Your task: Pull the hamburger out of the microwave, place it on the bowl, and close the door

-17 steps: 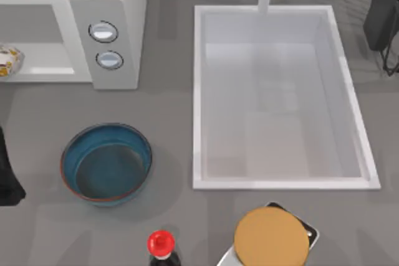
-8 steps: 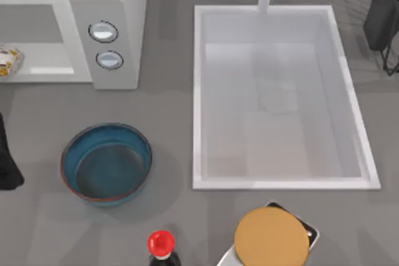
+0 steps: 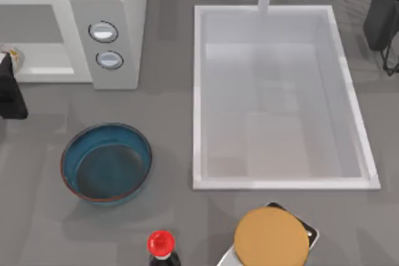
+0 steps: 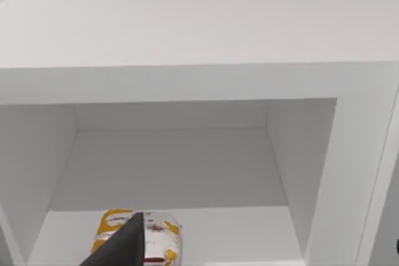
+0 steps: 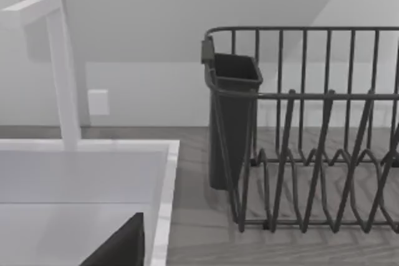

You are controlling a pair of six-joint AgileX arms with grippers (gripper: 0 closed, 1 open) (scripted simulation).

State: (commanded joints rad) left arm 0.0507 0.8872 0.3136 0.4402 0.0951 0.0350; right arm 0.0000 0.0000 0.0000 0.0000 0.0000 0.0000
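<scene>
Grey counter, microwave (image 3: 75, 29) upper left; your left gripper (image 3: 11, 88), finger state unclear, nears the hamburger (image 4: 138, 241): centre on it before clenching.

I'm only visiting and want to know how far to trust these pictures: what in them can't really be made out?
- Hamburger: in the left wrist view a dark finger covers its middle and the edge cuts its bottom.
- Left gripper: cut by the top view's left edge, so open or shut is unclear.
- Microwave: its left part runs past that edge.
- Red-capped bottle: its body is cut off at the bottom edge.
</scene>
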